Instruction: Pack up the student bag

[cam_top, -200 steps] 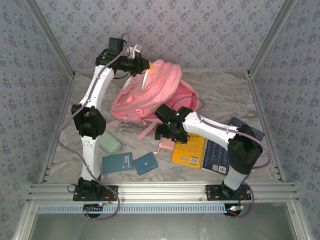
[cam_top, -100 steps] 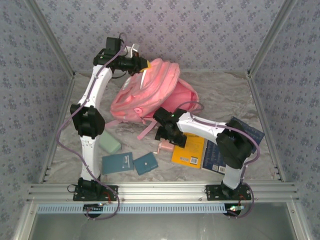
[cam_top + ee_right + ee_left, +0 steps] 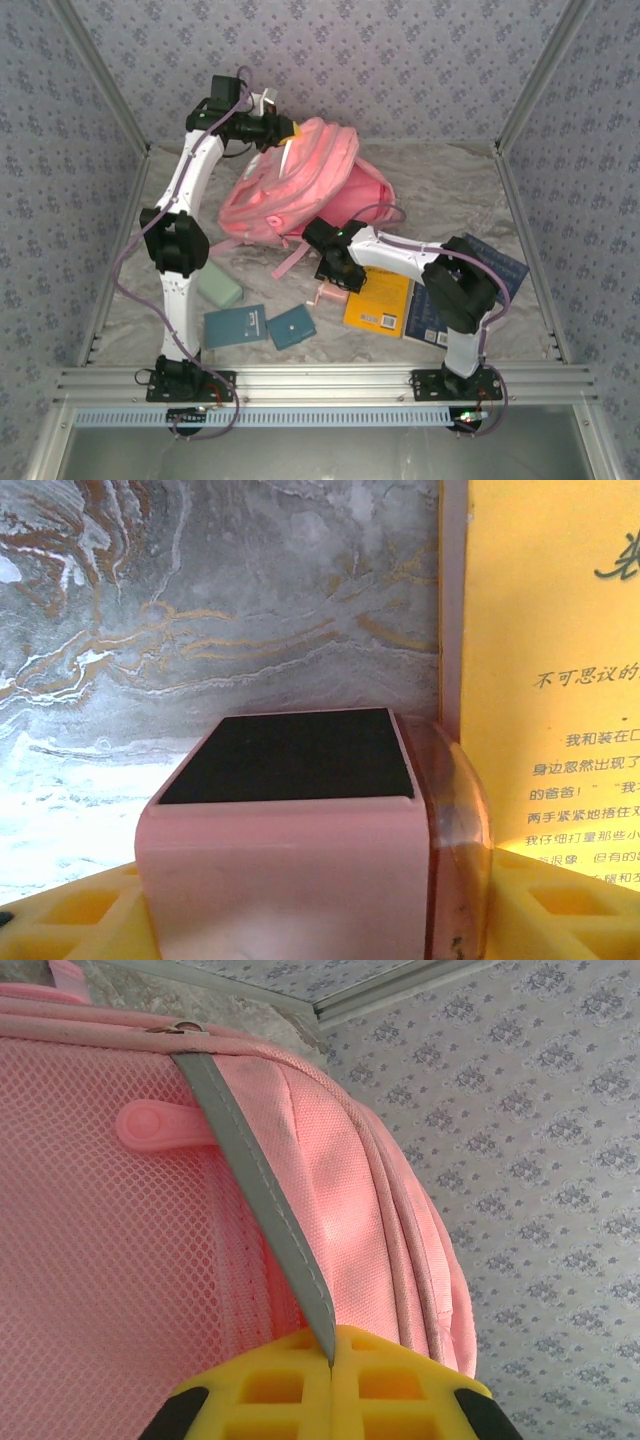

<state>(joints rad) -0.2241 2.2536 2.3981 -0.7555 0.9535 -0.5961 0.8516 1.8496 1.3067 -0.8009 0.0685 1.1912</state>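
**Nearest row, top view.** A larger teal flat booklet (image 3: 235, 326) and a smaller teal flat booklet (image 3: 292, 327) lie side by side on the bench (image 3: 440, 190), which is draped in a crumpled grey marbled sheet. Their white marks are too small to read. A mint-green oblong block (image 3: 220, 289) lies just behind them, to the left.

To the right, a yellow paperback book (image 3: 378, 302) touches a dark blue book (image 3: 432, 312). The yellow cover bears a white barcode patch. The pale print on the blue cover is too small to read.

**Middle.** A small pink block (image 3: 330, 297) lies at the yellow book's left edge, under the right pincer (image 3: 332, 286). In the right wrist view this small pink block (image 3: 290, 810) shows a black top face. The right pincer (image 3: 315, 880) is closing on it, with a yellow finger (image 3: 560, 905) at each side. The yellow paperback book (image 3: 550, 680) carries black Chinese print, and the line "不可思议的" is legible.

**Far middle.** The pink fabric backpack (image 3: 300, 185) lies with its long axis oblique, running from near left to far right, and its far end is tilted up. Which end is its top cannot be told. A pink strap (image 3: 290, 262) trails toward the near side.

The left pincer (image 3: 289, 132) meets the raised end. In the left wrist view the left pincer (image 3: 330, 1360) is pressed together on a pale grey webbing stripe (image 3: 255, 1185), which crosses the pink mesh of the pink fabric backpack (image 3: 100, 1280).
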